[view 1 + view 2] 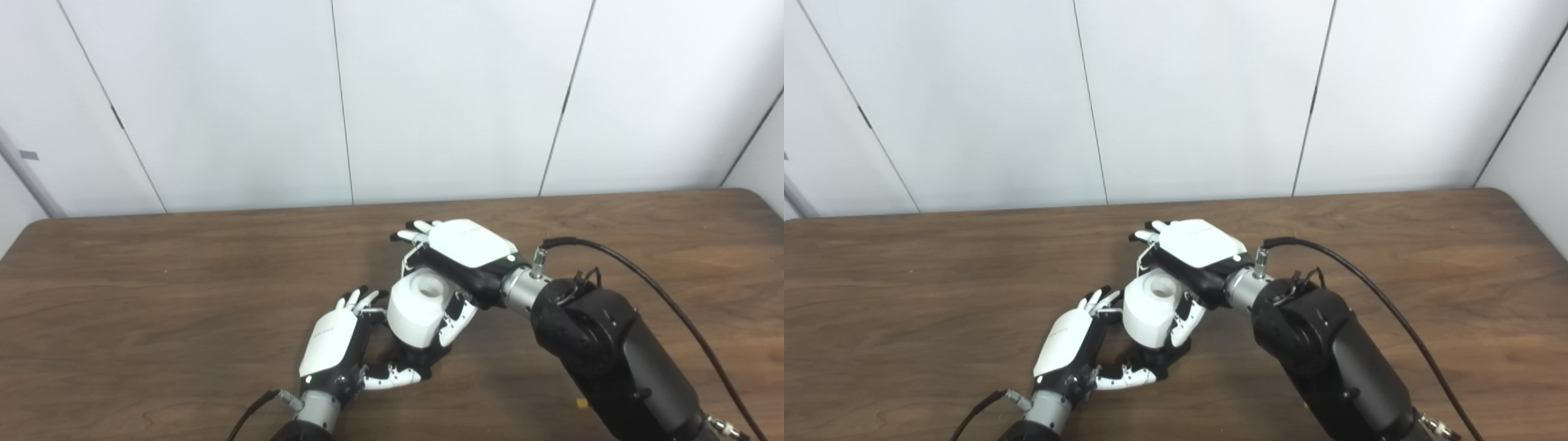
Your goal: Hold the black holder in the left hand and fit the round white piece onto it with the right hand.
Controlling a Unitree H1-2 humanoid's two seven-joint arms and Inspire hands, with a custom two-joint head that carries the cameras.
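The left hand (335,348) is raised just above the wooden table (153,306), its white back turned up and to the left, with the fingers curled around the black holder (422,361), which is mostly hidden beneath the round white piece (416,312). The thumb is stretched along the holder's lower edge. The right hand (467,251) is brought in from the right, palm down, its forearm (612,355) angled up from the lower right corner. The white piece is pinched by it, fingers on the far side and thumb on the near right side. The piece is seated at the top of the holder, between the two hands near the table's middle. Its axis is tilted slightly away from upright, and its round open recess faces upward; nothing can be made out inside the recess.
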